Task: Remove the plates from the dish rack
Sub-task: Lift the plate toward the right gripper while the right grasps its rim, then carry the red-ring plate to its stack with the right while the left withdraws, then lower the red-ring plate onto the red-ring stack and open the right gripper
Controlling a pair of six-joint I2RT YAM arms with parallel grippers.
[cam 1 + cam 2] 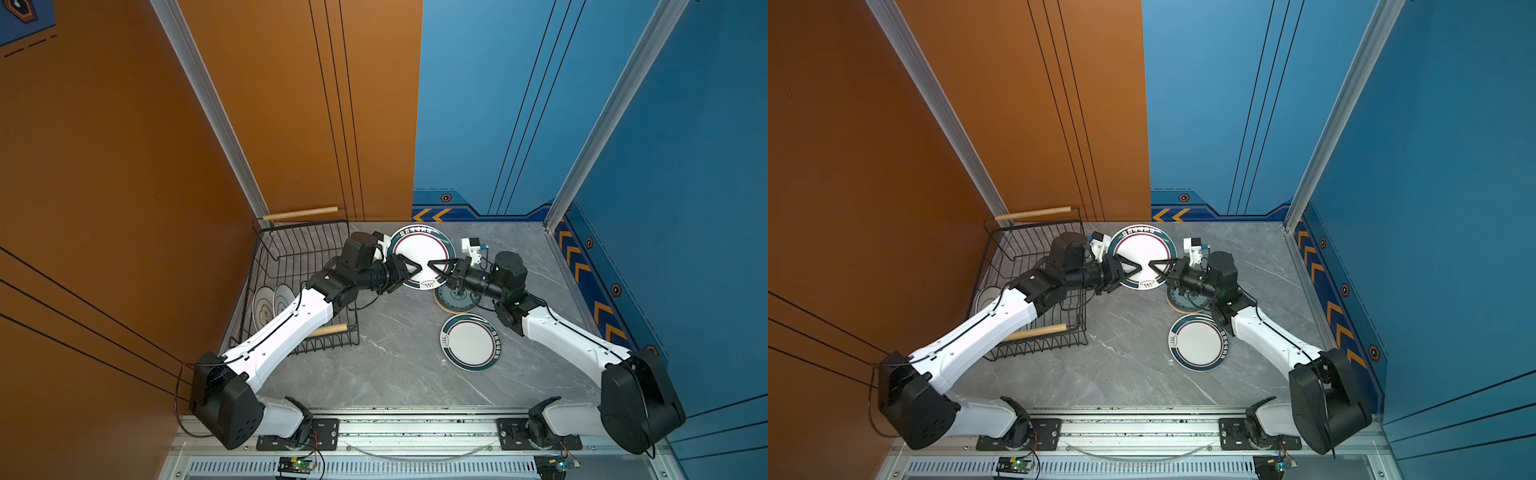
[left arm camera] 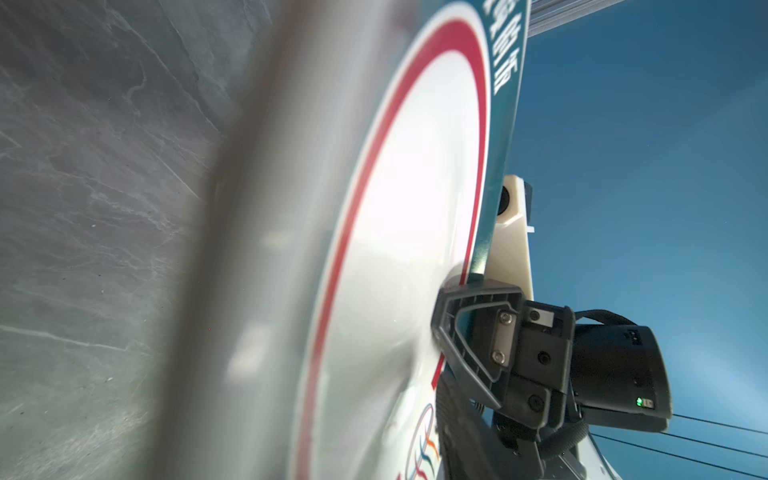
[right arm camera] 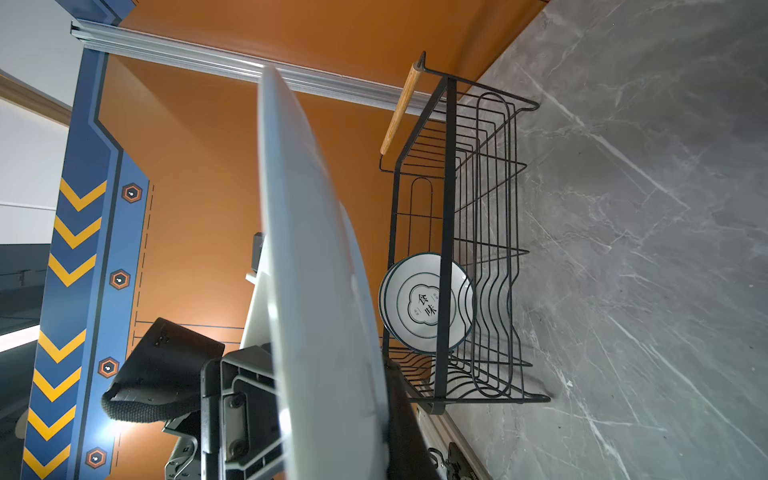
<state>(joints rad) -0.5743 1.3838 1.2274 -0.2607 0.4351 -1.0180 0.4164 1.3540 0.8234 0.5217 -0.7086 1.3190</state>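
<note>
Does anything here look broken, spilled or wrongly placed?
Nothing looks broken or spilled. Only one large plate stands out: it is in the air, face up, the right hand gripping one side and the left hand at the opposite side.

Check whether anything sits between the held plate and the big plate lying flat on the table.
Yes: the teal-patterned small plate lies on the table between the held plate and the big flat plate, under the right gripper. Carried above it, the path looks clear.
</note>
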